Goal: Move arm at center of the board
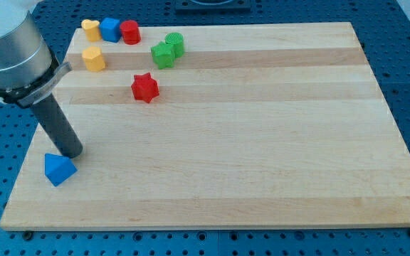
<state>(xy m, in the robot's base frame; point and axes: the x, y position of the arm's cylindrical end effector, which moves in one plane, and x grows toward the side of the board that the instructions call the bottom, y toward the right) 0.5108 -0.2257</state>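
Note:
My tip (70,152) rests on the wooden board (262,142) near its left edge, well left of the board's middle. A blue triangular block (58,169) lies just below the tip, touching or nearly touching it. A red star block (145,87) sits up and to the right of the tip. A yellow block (93,59) lies above it.
At the view's top left stand a yellow heart block (90,29), a blue cube (109,30) and a red cylinder (130,32) in a row. A green star block (163,55) and a green cylinder (174,44) sit together to their right.

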